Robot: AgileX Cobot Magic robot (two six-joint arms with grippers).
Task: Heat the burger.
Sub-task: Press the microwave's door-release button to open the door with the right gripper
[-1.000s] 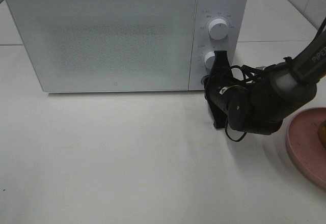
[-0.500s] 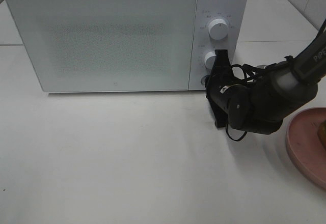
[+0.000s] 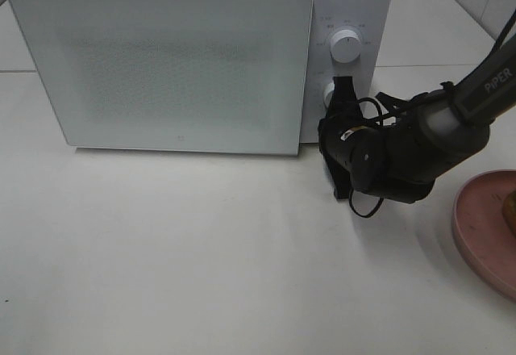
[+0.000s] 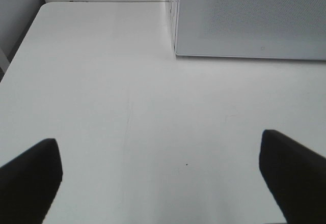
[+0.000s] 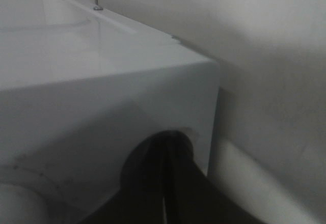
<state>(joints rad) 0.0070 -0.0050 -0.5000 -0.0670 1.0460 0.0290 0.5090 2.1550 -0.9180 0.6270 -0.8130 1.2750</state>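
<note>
The burger (image 3: 513, 211) shows only as a golden-brown sliver at the right edge of the high view, sitting on the pink plate (image 3: 482, 238), which is itself cut off by the frame. The plate rests on the white table (image 3: 201, 250), to the right of the white microwave (image 3: 185, 64) and well apart from it.

The microwave door (image 3: 169, 68) stands slightly ajar, its right edge lifted off the control panel. The upper knob (image 3: 347, 46) is in plain sight; the lower knob (image 3: 329, 90) is partly hidden behind the right arm.

The right claw (image 3: 326, 133) is pressed together, holding nothing. Its tips are at the low corner of the control panel, under the lower knob. In the right wrist view they meet at a dark round recess there (image 5: 164, 150).

The left claw (image 4: 163, 183) is spread wide above bare table, in front of the microwave's left corner, holding nothing.
</note>
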